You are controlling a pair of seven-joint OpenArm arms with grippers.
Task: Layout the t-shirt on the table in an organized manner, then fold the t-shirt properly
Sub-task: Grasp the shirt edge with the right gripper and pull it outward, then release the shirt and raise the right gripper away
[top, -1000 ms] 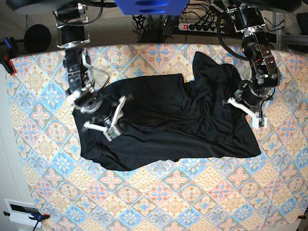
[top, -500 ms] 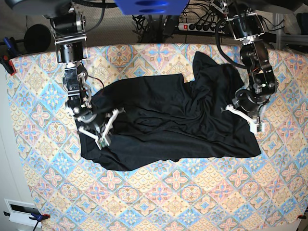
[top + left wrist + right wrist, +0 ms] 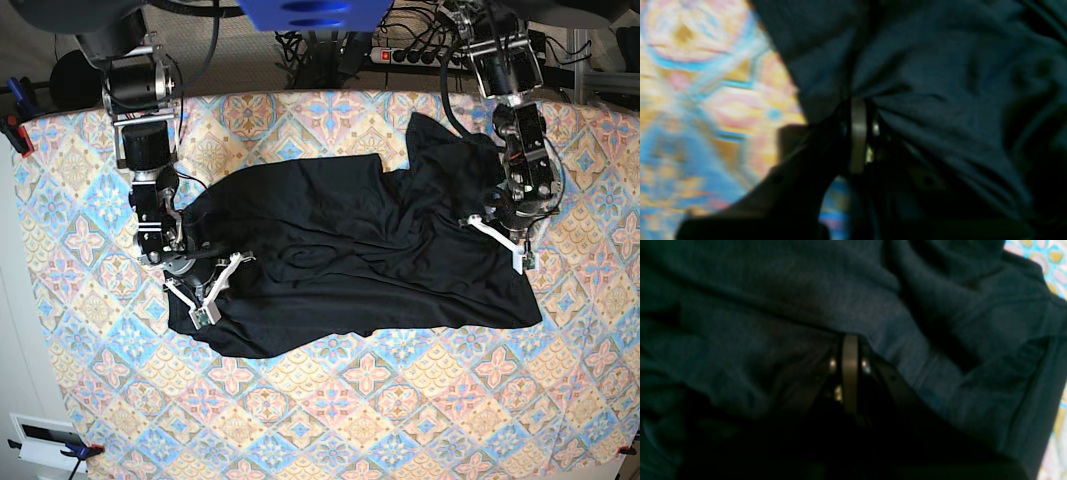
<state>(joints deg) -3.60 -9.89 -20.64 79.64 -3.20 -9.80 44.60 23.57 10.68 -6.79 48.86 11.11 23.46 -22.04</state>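
The base view looks straight down from overhead on the whole pastel diamond-patterned table [image 3: 330,400], both wrist views press close against the same thin black shirt [image 3: 350,260].

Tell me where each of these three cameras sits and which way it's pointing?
Base: overhead, looking down at the table, the t-shirt and both arms.
Left wrist: rides the left arm, looking along the left gripper pinching black fabric at the shirt's edge.
Right wrist: rides the right arm, looking along the right gripper shut on fabric.
All three share the shirt and the patterned tablecloth.
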